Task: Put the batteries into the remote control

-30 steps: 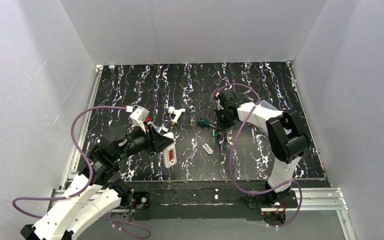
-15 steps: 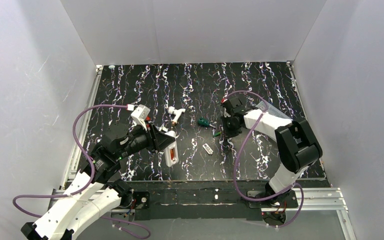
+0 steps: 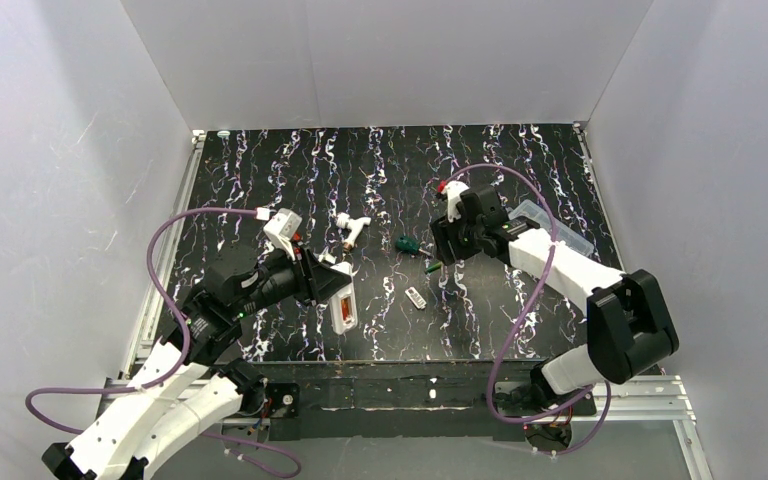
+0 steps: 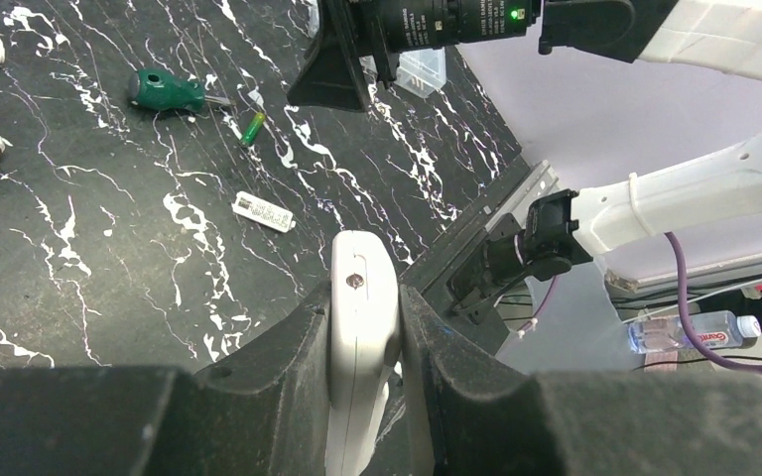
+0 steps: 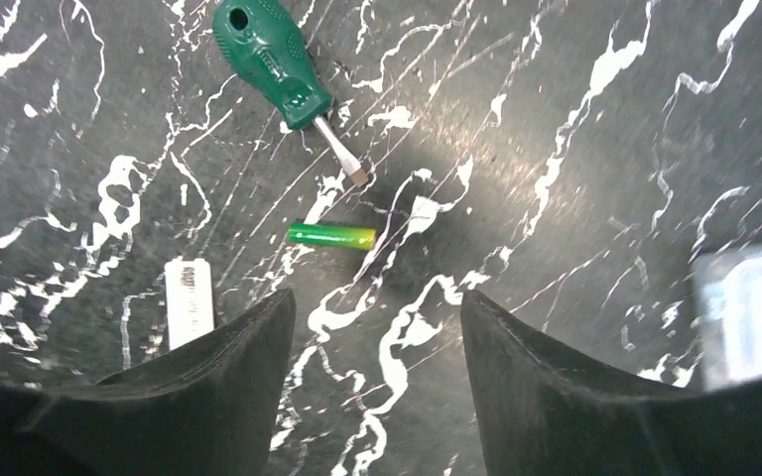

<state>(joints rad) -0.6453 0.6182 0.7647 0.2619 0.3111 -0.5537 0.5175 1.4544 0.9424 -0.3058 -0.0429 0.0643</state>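
Shows right tool (image 5: pixel 375 302) released above small green-yellow cylindrical battery (image 5: pixel 332 236) on black marbled counter (image 5: pixel 556 149), left tool (image 4: pixel 365 327) clenched around slim white plastic remote control (image 4: pixel 360 283). Descend straight, straddling battery's middle, clear of green-handled screwdriver (image 5: pixel 273 59).

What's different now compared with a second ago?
The right arm swung its elbow out to the right, and the right gripper opened near the green battery, which has not moved. The left gripper kept its hold on the remote, and the screwdriver stayed put.
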